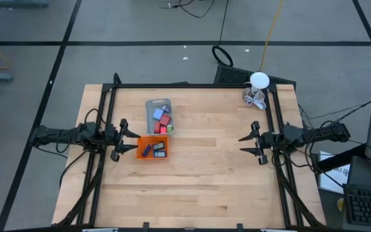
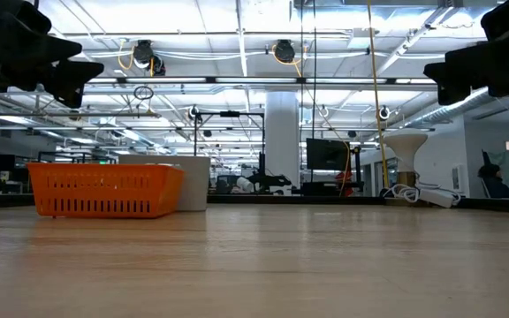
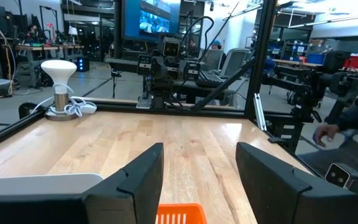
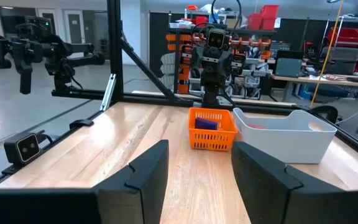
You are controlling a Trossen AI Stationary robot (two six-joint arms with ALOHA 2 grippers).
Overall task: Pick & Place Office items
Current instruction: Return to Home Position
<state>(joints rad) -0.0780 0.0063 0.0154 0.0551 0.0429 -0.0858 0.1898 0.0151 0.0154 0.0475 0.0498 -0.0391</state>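
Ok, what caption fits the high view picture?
Left gripper and right gripper open at the sides; office items in grey tray and orange tray.

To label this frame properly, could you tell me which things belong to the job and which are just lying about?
Job: office items, grey bin, orange bin; left hand, right hand, both open at the table's sides.
Lying about: white lamp with coiled cable.

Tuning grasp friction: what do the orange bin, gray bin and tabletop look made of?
Orange bin: likely molded plastic, slotted lattice walls. Gray bin: smooth matte plastic, solid rounded walls, probably. Tabletop: light wood planks, visible grain and seams, slight sheen.
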